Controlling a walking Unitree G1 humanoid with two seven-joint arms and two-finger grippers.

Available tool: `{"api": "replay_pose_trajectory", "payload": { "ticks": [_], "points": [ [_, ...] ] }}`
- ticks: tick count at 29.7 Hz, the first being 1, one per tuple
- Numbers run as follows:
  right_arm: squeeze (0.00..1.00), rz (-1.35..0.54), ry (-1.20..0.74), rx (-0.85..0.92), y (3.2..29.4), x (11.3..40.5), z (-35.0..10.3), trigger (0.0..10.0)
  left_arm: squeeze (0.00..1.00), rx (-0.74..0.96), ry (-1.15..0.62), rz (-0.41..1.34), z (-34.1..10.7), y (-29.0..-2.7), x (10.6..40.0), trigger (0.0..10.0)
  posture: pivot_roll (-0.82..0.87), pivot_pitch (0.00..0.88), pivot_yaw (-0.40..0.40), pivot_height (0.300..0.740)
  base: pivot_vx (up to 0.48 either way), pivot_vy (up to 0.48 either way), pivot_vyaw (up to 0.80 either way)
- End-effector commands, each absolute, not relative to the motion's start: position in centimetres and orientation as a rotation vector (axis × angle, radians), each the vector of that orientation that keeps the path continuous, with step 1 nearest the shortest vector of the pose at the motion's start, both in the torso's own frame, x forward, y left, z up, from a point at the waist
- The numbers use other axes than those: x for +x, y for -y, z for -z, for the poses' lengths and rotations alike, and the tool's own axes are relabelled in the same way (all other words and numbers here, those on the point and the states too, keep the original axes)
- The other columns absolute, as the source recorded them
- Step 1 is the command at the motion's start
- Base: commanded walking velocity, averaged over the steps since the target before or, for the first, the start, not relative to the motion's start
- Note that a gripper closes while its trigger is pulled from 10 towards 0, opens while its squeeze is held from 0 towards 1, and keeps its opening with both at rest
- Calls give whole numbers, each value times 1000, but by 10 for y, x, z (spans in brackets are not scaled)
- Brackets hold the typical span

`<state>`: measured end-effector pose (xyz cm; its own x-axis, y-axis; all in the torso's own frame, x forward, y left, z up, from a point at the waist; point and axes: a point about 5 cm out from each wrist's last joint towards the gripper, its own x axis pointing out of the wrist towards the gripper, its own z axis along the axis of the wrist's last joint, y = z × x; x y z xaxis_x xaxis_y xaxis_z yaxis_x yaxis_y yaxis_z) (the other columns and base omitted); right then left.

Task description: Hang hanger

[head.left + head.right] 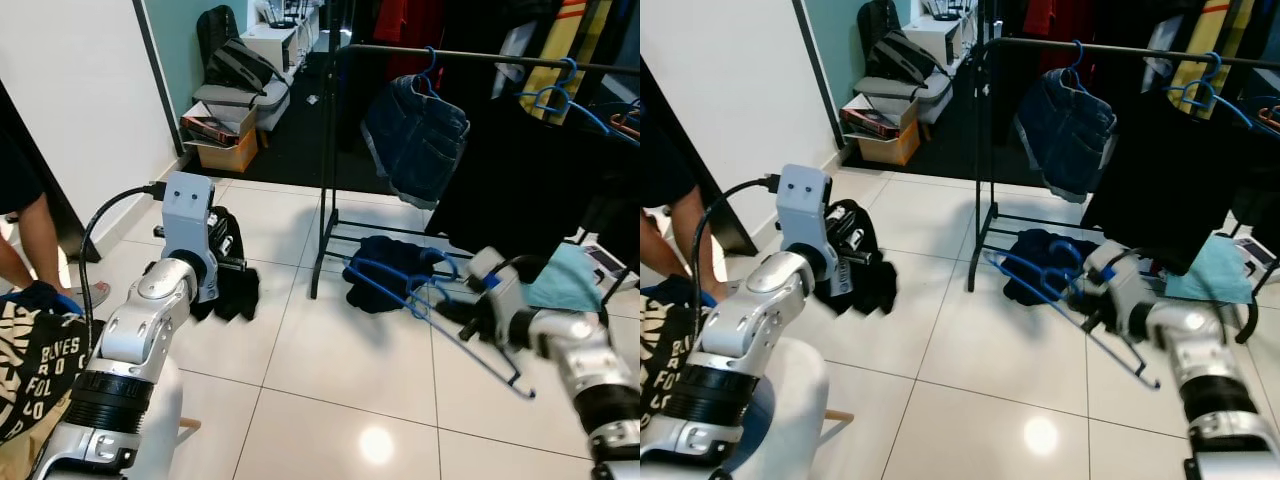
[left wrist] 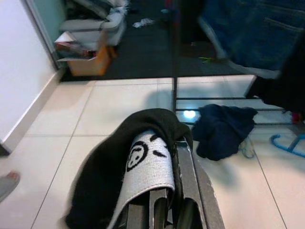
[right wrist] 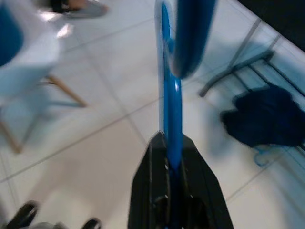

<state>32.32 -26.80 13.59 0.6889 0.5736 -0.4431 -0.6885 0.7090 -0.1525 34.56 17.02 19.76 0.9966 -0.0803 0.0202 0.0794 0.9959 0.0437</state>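
The right tool (image 1: 470, 315) is clenched on a blue hanger (image 1: 420, 300), held low at about 4 o'clock, below the clothes rail (image 1: 480, 58). The left tool (image 2: 164, 157) grips a black garment (image 2: 119, 167) at 9 o'clock.

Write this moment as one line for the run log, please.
right gripper: shut on blue hanger, held low before clothes rack | left gripper: shut on black garment | hanger not yet hung

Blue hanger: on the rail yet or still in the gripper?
Not hung: right gripper shut on blue hanger, below the rail.
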Motion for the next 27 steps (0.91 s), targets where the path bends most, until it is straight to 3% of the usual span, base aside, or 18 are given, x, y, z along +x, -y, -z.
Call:
{"api": "replay_pose_trajectory", "payload": {
  "ticks": [1, 8, 13, 27],
  "points": [
    [0, -830, -398, -285, 260, 315, -139, 10000, 0, 15, 25, 7, -200, -177, 349, 10000, -109, 0, 25, 740, 0, 0, 0],
    [0, -1119, -358, -224, 237, 289, -172, 10000, 0, -107, -56, -109, -195, -182, 354, 10000, -121, 0, 25, 740, 0, 0, 0],
    [0, -1246, -316, -236, 216, 280, -188, 10000, 0, -253, -62, -18, -205, -172, 356, 10000, -119, 0, 23, 740, 0, 0, 0],
    [0, -1232, -308, -347, 187, 282, -210, 10000, 0, -344, -57, -73, -221, -168, 357, 10000, -106, 0, 16, 740, 0, 0, 0]
  ]
}}
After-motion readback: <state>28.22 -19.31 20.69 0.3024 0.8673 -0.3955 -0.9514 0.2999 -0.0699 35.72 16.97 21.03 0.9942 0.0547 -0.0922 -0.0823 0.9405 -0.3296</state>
